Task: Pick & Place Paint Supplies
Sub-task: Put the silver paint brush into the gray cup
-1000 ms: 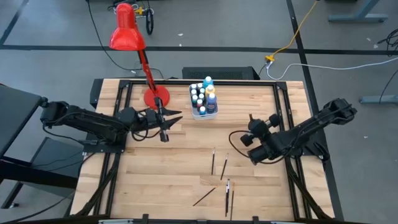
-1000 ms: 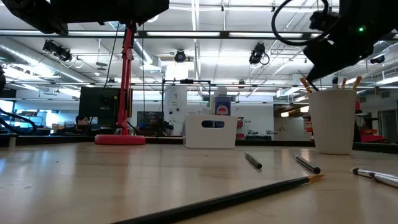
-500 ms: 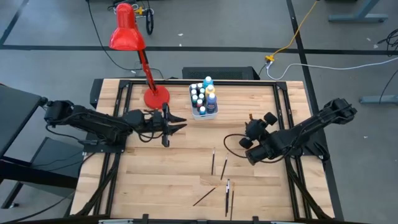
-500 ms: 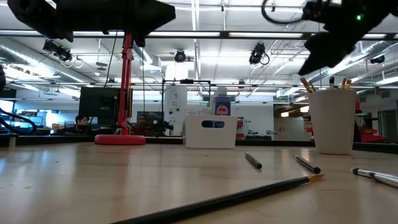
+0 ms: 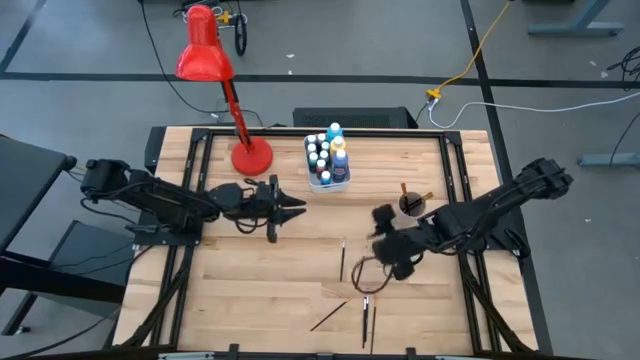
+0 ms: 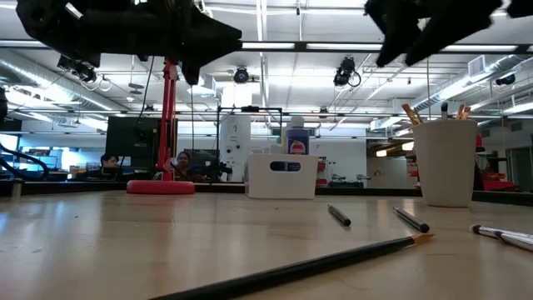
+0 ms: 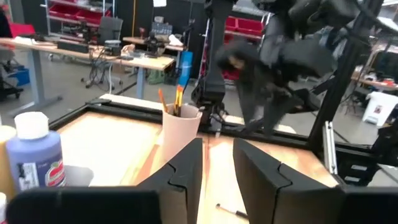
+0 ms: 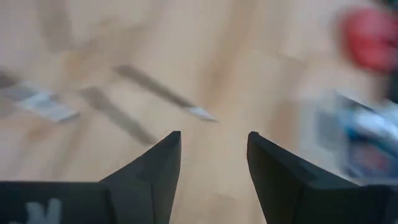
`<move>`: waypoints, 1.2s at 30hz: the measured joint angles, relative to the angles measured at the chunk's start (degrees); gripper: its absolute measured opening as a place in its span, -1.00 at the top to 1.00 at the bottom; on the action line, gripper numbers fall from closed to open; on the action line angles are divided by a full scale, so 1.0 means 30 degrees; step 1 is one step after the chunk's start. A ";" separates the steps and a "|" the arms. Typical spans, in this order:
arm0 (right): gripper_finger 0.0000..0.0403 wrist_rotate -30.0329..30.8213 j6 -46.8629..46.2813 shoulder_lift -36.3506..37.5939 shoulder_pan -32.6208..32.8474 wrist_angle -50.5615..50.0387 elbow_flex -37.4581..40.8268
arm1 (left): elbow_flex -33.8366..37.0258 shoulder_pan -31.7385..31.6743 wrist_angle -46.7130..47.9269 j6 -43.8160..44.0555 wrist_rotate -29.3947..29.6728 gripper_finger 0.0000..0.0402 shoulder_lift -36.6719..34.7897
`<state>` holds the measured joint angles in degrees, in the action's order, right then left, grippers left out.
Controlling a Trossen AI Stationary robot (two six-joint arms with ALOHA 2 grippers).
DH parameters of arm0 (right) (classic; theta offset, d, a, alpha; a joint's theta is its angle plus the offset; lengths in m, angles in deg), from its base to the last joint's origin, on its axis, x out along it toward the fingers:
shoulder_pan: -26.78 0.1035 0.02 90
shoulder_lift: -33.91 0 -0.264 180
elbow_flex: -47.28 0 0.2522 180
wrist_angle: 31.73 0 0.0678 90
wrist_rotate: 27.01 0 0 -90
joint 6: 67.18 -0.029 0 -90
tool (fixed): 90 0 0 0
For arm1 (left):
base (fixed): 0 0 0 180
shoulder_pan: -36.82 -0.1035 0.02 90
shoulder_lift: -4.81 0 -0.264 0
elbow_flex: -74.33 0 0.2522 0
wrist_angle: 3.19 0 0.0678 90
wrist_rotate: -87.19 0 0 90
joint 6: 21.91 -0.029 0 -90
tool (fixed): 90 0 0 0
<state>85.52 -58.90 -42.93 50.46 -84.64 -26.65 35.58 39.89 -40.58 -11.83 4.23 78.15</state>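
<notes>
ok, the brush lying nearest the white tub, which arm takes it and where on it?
A judgement: the right gripper, fingers open, is nearest. That brush lies flat on the table, clear of the next brush. Come straight down at mid-handle, fingers closing across its thin shaft. A side approach looks poor: it's too low to get under. The left gripper waits near the lamp.

The left gripper (image 5: pixel 290 208) hangs above the table (image 5: pixel 270 290), its arm stretched in from the table's left edge, fingers (image 7: pixel 186 171) parted with nothing between them. The right gripper (image 5: pixel 372 262) reaches in from the table's right edge towards its middle, fingers (image 8: pixel 155 168) spread apart and empty.
</notes>
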 joint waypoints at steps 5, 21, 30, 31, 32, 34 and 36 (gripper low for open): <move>0.09 -0.5483 0.1931 -0.0853 -0.1280 -0.0302 0.0007 | 0.0000 0.0436 -0.0098 0.0005 0.0631 0.38 0.0000; 0.10 -0.6379 0.7837 -0.7674 -0.3277 0.1109 0.0015 | 0.0000 0.0795 0.0224 -0.0091 0.1360 0.28 -0.0007; 0.12 -0.6842 0.8688 -0.9200 -0.3932 0.1521 -0.0042 | 0.0000 0.0795 0.0249 -0.0076 0.1288 0.28 -0.0015; 0.14 -0.7122 0.8889 -0.9215 -0.4013 0.1517 -0.0036 | 0.0000 0.0795 0.0251 -0.0072 0.1288 0.28 -0.0015; 0.17 -0.7388 0.9035 -0.9221 -0.4060 0.1530 -0.0036 | 0.0000 0.0795 0.0251 -0.0072 0.1288 0.28 -0.0015; 0.27 -0.7600 0.9280 -0.9229 -0.4135 0.1559 -0.0022 | 0.0000 0.0795 0.0251 -0.0072 0.1288 0.28 -0.0015; 0.40 -0.7623 0.9558 -0.9233 -0.4220 0.1486 -0.0015 | 0.0000 0.0795 0.0251 -0.0072 0.1288 0.28 -0.0015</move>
<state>62.65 -30.23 -70.63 37.80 -80.19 -26.69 35.58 42.27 -39.82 -12.05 8.09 78.11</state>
